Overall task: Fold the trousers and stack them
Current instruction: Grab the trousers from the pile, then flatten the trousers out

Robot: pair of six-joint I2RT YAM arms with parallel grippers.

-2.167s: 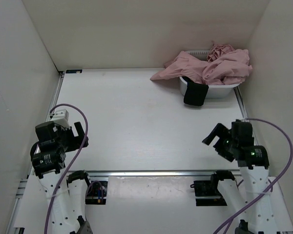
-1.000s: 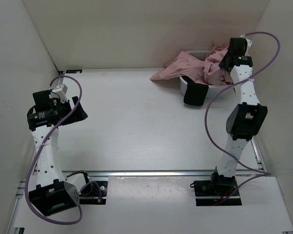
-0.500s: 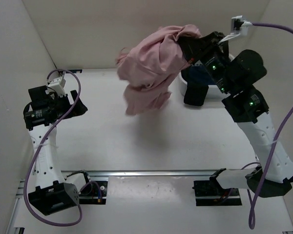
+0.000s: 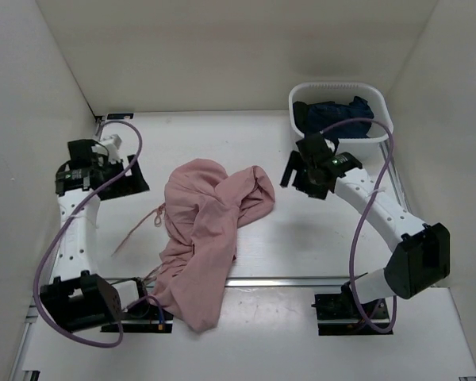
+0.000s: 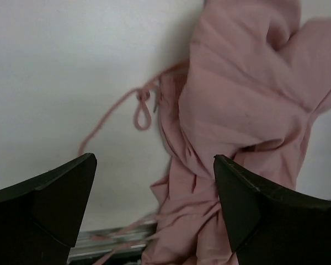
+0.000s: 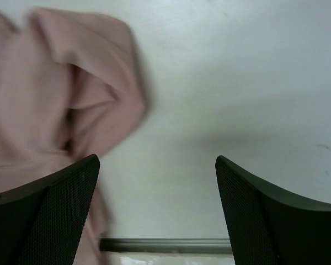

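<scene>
The dusty-pink trousers lie crumpled on the table, from the centre down over the near rail, with a drawstring trailing left. They also show in the left wrist view and the right wrist view. My left gripper is open and empty, left of the trousers. My right gripper is open and empty, just right of the trousers. In the left wrist view the left gripper hangs above the drawstring. In the right wrist view the right gripper hangs above bare table.
A white basket stands at the back right with a dark blue garment in it. White walls close the table on three sides. A metal rail runs along the near edge.
The right arm carried the trousers from the basket out over the table and let them go; they now lie in a heap. The right gripper has opened. The left gripper has shifted slightly.
</scene>
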